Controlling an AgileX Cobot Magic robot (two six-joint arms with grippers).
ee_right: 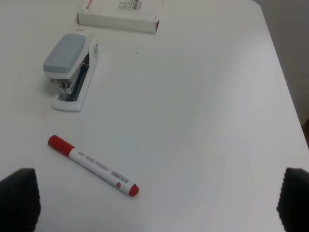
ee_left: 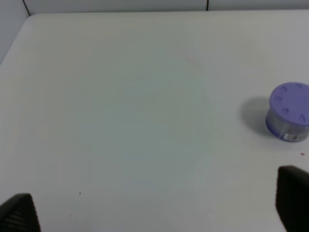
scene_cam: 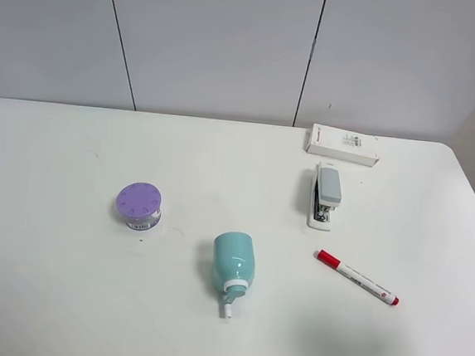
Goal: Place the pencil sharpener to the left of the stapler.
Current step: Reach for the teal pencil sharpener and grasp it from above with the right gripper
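Note:
The pale teal pencil sharpener [scene_cam: 233, 261] lies on its side near the middle front of the white table, its white collar and stub pointing toward the front edge. The grey-topped stapler [scene_cam: 327, 194] [ee_right: 71, 67] lies to its right and farther back. Neither arm appears in the exterior high view. My left gripper [ee_left: 155, 208] is open over bare table on the left side, with nothing between its dark fingertips [ee_left: 18, 212]. My right gripper [ee_right: 157, 200] is open as well, empty, nearer the front than the stapler. The sharpener shows in neither wrist view.
A purple-lidded round jar [scene_cam: 138, 205] [ee_left: 288, 113] stands left of the sharpener. A red-capped marker [scene_cam: 357, 277] [ee_right: 91, 165] lies in front of the stapler, and a white flat box [scene_cam: 344, 144] [ee_right: 120, 12] lies behind it. The table's right edge [ee_right: 285, 82] is near.

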